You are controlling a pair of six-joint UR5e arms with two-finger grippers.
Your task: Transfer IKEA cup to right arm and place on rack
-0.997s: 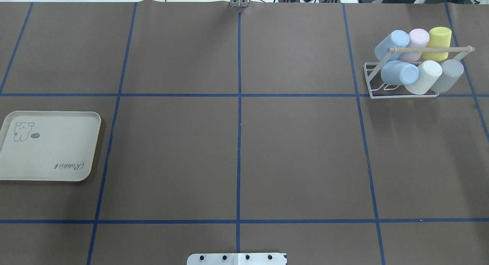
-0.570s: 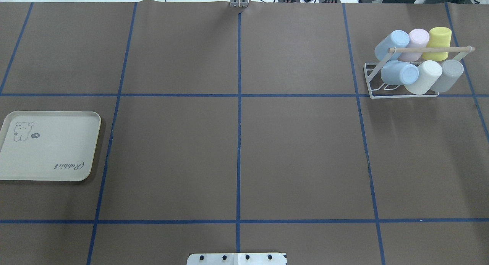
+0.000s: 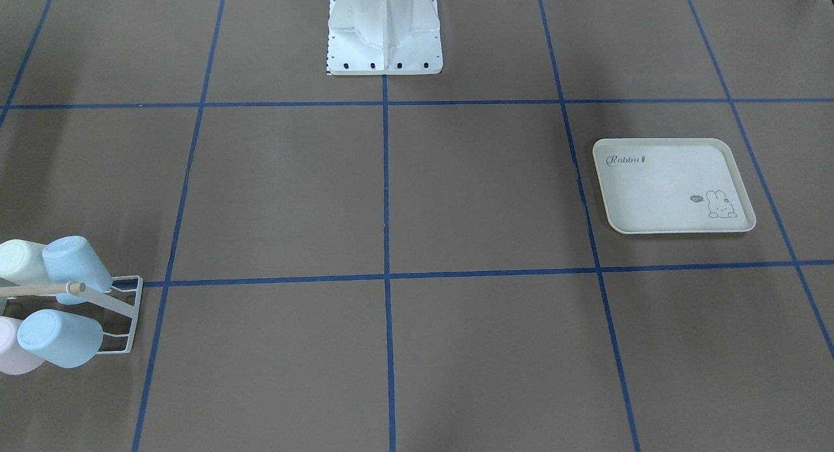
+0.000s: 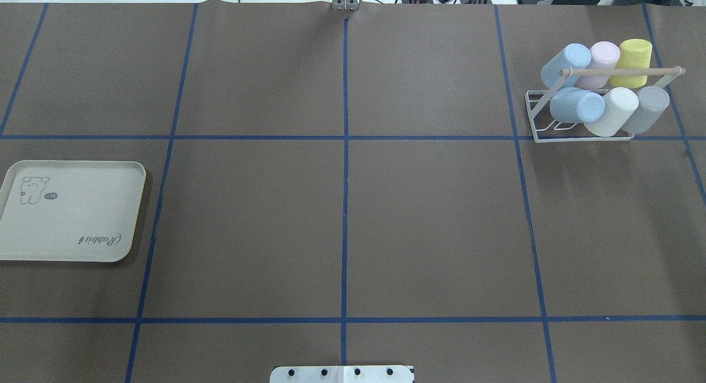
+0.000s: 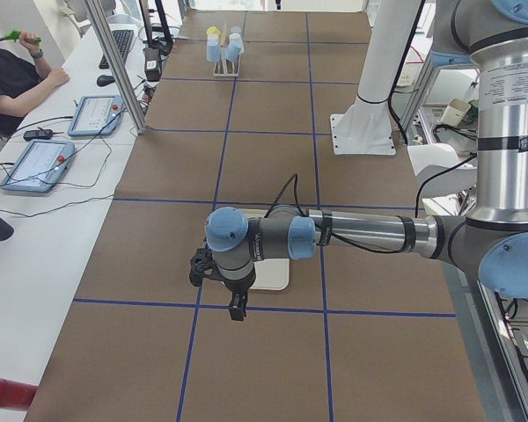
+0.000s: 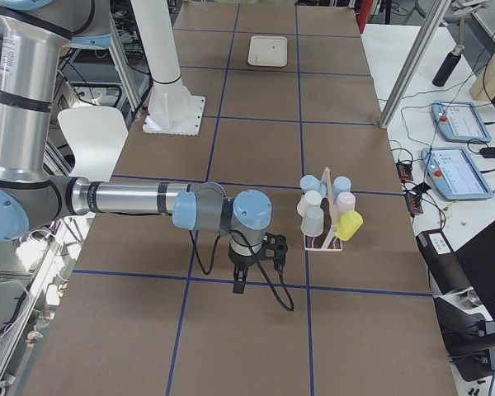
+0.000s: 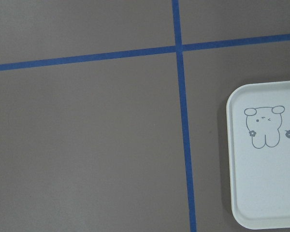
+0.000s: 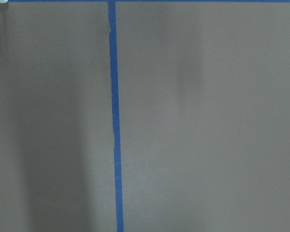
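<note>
The white wire rack (image 4: pixel 579 140) with its wooden dowel (image 4: pixel 618 72) stands at the far right of the table. It holds several cups: two blue (image 4: pixel 576 105), a pink, a yellow (image 4: pixel 633 60), a cream and a grey one. No cup shows off the rack. The rack also shows in the front view (image 3: pixel 135 312). Neither arm shows in the overhead or front views. In the exterior left view my left gripper (image 5: pixel 236 309) hangs over the tray's edge. In the exterior right view my right gripper (image 6: pixel 237 285) hangs beside the rack (image 6: pixel 330 235). I cannot tell whether either is open or shut.
A cream rabbit-print tray (image 4: pixel 71 212) lies at the table's left edge, with nothing on it; the left wrist view shows its corner (image 7: pixel 266 193). The robot's white base (image 4: pixel 342 373) stands at the near middle. Blue tape lines cross the brown table cover.
</note>
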